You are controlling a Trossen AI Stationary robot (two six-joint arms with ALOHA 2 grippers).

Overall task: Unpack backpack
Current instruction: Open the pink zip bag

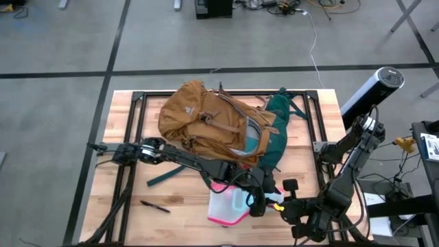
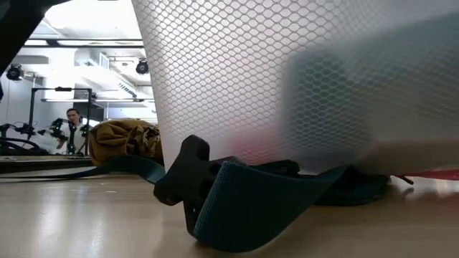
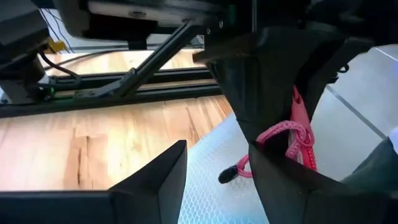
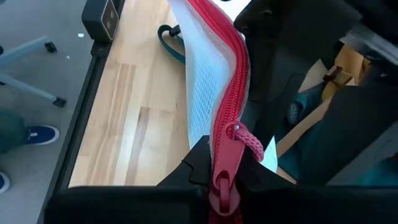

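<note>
The mustard-tan backpack point(image 1: 206, 120) lies on its side at the table's far middle, its dark green back panel point(image 1: 280, 130) toward the right. A green strap with a black buckle point(image 2: 215, 193) trails onto the wood. Near the front edge is a clear mesh pouch point(image 1: 230, 208) with pink edges. My right gripper point(image 4: 224, 168) is shut on the pouch's zip edge. My left gripper point(image 3: 217, 149) stands open over the same end of the pouch, its fingers on either side of the pink cord pull point(image 3: 283, 137). My right gripper pinches the pouch's red zipped edge point(image 4: 227, 140) between its two fingers, at the end where the slider sits. The zip runs on away from the fingers, along them. The mesh hangs below that edge and reaches down toward the tabletop point(image 2: 301, 93). I cannot tell whether my left gripper touches the pouch.
A black pen point(image 1: 156, 206) lies on the wood at the front left. A black metal frame point(image 1: 137, 103) runs along the table's edges. A person point(image 2: 72, 125) sits in the room behind the table. Bare wood shows at the front left.
</note>
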